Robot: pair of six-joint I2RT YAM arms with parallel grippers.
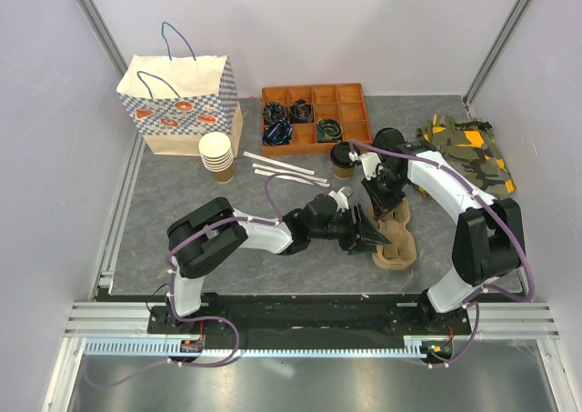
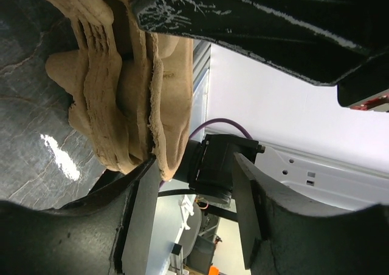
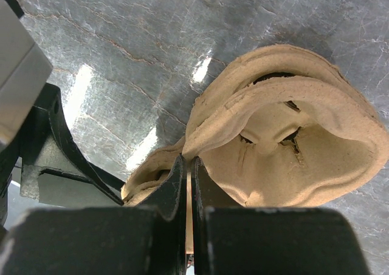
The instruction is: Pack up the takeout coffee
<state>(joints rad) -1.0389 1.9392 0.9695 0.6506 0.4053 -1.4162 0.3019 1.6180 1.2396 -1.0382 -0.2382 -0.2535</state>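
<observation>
The takeout coffee (image 1: pixel 342 158), a tan paper cup with a black lid, stands upright in front of the orange tray, apart from both grippers. A stack of tan pulp cup carriers (image 1: pixel 397 242) lies near the table's middle right. My right gripper (image 1: pixel 389 203) (image 3: pixel 188 173) is shut on the rim of the top carrier (image 3: pixel 292 135). My left gripper (image 1: pixel 376 235) (image 2: pixel 191 208) stands open at the stack's left side. The carrier's edge (image 2: pixel 167 147) hangs at the tip of its left finger, with nothing pinched between the pads.
A paper bag (image 1: pixel 182 103) stands at the back left, with a stack of lidless cups (image 1: pixel 216 155) in front of it. The orange tray (image 1: pixel 315 93) holds coiled dark cables. White stirrers (image 1: pixel 284 170) lie near the coffee. A camouflage cloth (image 1: pixel 468 148) lies at the right.
</observation>
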